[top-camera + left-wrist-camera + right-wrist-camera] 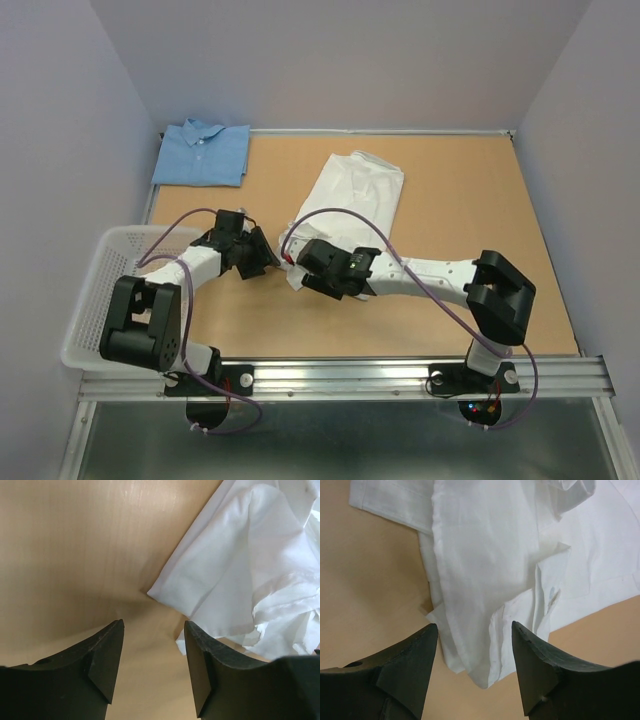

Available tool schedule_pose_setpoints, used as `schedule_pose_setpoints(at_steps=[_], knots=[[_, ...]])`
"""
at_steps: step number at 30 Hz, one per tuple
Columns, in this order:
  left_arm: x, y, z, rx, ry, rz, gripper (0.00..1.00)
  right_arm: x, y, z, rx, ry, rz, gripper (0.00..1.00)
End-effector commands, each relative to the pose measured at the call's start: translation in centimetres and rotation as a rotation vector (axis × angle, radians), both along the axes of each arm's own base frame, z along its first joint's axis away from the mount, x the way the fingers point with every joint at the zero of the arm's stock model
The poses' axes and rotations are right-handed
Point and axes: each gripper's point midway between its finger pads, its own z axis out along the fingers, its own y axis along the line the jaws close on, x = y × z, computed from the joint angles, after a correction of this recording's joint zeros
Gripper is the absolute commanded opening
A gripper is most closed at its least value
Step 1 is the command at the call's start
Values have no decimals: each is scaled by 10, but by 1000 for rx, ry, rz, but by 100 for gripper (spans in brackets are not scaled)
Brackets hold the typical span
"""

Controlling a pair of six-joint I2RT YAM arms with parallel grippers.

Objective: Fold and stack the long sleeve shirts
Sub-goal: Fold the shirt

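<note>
Two arms reach inward with wrists low, and you see them meet at the near end of the white shirt (pixel 355 195), which lies partly folded mid-way across the table (pixel 470 200). Left gripper (pixel 154 625): jaws spread, bare wood between, shirt corner just beyond. Right gripper (pixel 474 625): jaws spread over the hem, nothing pinched. Blue shirt (pixel 203 153) sits folded at the far-left corner.
</note>
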Motion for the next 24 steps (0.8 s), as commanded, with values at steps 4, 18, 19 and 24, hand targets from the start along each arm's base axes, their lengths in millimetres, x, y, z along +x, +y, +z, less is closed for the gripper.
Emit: schedule_pose_setpoints(at_steps=[4, 18, 19, 24], knots=[[18, -8, -2, -35, -16, 1, 59, 14, 1, 6, -35, -104, 16, 65], [18, -3, -32, 20, 64, -6, 50, 15, -1, -12, -88, -94, 20, 65], [16, -2, -36, 23, 76, -8, 49, 15, -2, -14, -95, -96, 16, 65], [11, -1, -47, 33, 111, -17, 31, 16, 6, -5, -57, -93, 26, 66]])
